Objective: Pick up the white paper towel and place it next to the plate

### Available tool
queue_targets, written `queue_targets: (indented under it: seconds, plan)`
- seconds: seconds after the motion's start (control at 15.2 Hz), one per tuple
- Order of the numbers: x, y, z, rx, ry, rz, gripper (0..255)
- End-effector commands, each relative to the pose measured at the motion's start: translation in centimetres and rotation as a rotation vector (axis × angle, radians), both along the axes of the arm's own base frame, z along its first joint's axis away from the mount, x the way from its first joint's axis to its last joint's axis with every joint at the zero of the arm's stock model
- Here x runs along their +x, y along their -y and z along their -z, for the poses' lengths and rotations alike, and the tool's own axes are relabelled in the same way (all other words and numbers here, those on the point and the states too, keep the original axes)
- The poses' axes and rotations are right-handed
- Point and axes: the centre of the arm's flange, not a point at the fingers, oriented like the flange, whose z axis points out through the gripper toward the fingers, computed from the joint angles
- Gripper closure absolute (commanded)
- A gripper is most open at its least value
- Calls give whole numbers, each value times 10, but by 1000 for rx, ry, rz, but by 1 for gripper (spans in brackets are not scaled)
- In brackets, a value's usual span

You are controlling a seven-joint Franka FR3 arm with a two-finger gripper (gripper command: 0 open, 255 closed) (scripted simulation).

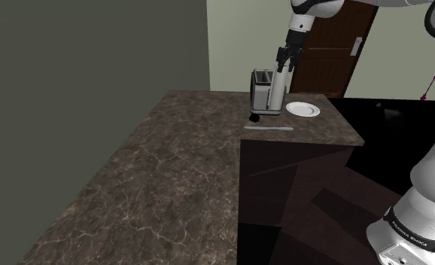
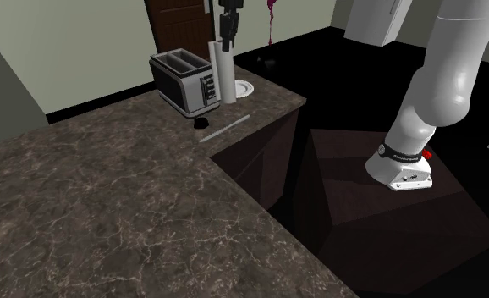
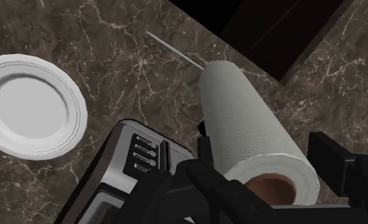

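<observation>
Task status: pick phase, placement not started. The paper towel roll [image 1: 281, 89] stands upright on the dark marbled bench [image 1: 178, 173], touching or just beside the silver toaster [image 1: 262, 89], on the side that faces the plate [image 1: 302, 110]. In the second exterior view the roll [image 2: 222, 74] appears to rest with its base on the bench [image 2: 133, 212], so it is judged not yet lifted, though the contact line is too small to confirm. The hand [image 1: 284, 60] is at the upper end of the roll, pointing down along it from above. In the wrist view the hand [image 3: 265, 162] straddles the near end of the roll [image 3: 246, 127], with the brown core visible inside it. Whether the hand is closed on the roll or merely set around it cannot be told from these views. The white plate [image 3: 33, 105] lies empty on the bench, near the base of the roll but apart from it, with bare bench between them. A slim pale utensil [image 2: 227, 126] and a small black object [image 2: 203, 124] lie toward the bench edge, clear of the plate. Remaining steps, as judged: confirm the grip, raise the roll clear of the toaster [image 3: 135, 168], carry it the short way toward the plate, set it down upright beside the rim, and release. Since the roll is tall and narrow, tipping at release is the main risk.
</observation>
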Motion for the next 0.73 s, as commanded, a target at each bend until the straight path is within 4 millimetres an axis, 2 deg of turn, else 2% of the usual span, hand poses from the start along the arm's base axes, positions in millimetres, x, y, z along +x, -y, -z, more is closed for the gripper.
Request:
queue_targets:
  seconds: [0.0,0.66]
  plan:
    - [2,27,7,0,0,-1,255]
    - [11,153,45,0,0,-1,255]
